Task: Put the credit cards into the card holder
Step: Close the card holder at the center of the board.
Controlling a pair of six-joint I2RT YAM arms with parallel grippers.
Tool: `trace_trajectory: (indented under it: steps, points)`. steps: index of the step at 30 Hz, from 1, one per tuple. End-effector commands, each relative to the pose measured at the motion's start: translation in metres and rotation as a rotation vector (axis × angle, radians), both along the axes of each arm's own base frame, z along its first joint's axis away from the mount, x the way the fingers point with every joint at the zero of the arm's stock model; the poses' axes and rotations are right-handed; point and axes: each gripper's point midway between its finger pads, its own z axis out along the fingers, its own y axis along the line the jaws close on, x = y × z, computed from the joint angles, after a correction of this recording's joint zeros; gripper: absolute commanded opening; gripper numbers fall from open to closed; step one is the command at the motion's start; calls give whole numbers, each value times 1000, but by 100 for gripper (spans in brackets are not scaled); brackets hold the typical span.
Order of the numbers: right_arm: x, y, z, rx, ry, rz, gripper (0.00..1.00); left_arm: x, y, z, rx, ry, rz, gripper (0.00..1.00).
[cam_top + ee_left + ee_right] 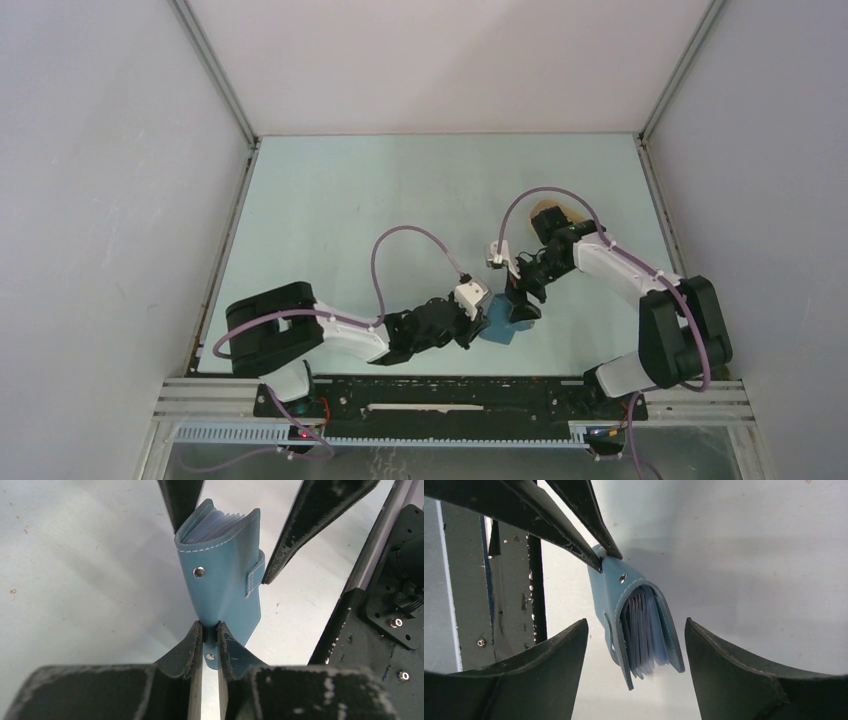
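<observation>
at the near edge of the table (330,200), left gripper (210,630) pinches the blue card holder (220,580) by one thin corner; right gripper (636,625) stands wide open astride its gaping end. risk: a right-side nudge could twist it out of that small grip.

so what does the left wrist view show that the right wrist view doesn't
Left wrist only: the broad outer face of the card holder and its strap tab. Right wrist only: a straight look into the open end, clear sleeves fanned inside. Both: the left claw pinching the closed end, the snap stud, and the right claw open on either side of the holder.
</observation>
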Motion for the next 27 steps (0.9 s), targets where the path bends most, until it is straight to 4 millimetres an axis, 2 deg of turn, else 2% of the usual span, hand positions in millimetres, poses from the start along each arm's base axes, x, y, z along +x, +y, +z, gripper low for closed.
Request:
trace_trajectory:
  steps: [1,8,11,13,17,20,25,27]
  points:
    - [0,4,1,-13,31,23,74,9,3,25,-57,-94,35,12]
    - [-11,16,0,-12,72,95,45,9,7,30,-74,-116,47,13]
    - [-14,18,3,-10,76,119,20,9,10,35,-90,-121,57,16]
    - [-14,19,7,-6,63,121,10,9,14,41,-115,-122,69,20]
    - [-8,15,23,18,-13,103,0,9,31,68,-188,-139,111,38]
    - [3,10,40,40,-129,64,0,8,49,87,-223,-168,133,56]
    - [27,4,75,65,-419,-15,0,18,81,107,-230,-204,222,98]
    - [38,2,85,54,-561,-48,0,27,92,109,-225,-197,260,100]
